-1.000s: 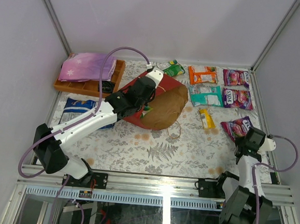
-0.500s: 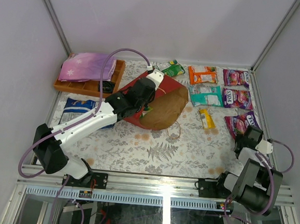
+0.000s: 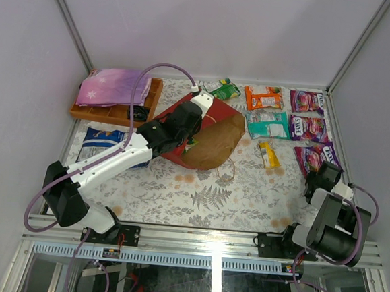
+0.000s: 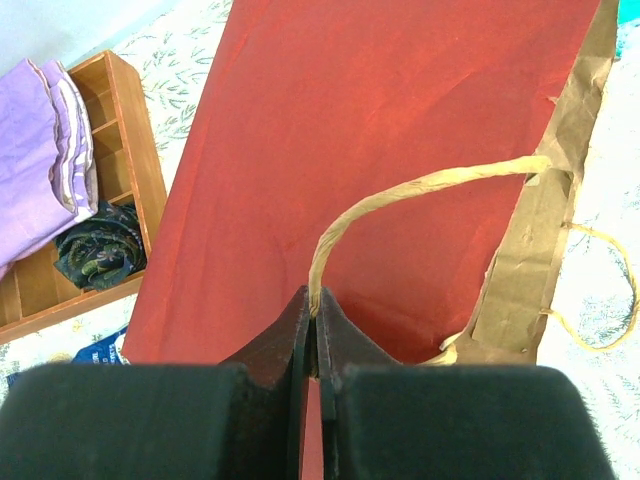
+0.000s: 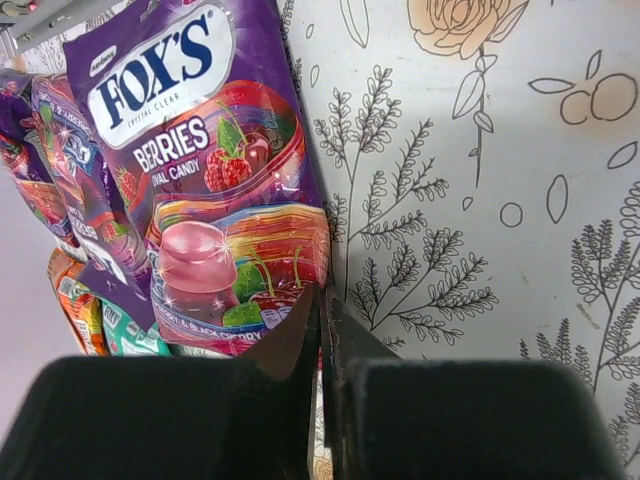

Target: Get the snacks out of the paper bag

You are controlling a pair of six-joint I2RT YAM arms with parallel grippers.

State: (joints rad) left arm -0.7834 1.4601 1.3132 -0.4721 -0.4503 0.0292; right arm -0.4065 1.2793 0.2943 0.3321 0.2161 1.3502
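Two pincers pinch: the left gripper (image 4: 317, 300) the paper bag's (image 4: 380, 130) handle (image 4: 420, 183), the right gripper (image 5: 322, 310) a purple packet (image 5: 200, 180) well right of the bag, seemingly laid down and needing release next.

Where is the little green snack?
In the top view, the green packet lies near the far edge of the table, left of the orange packet and just beyond the red paper bag.

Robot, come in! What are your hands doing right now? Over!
Left gripper shut on paper bag handle. Right gripper shut, tips at berry candy packet edge. Bag on its side, other snacks spread beside it.
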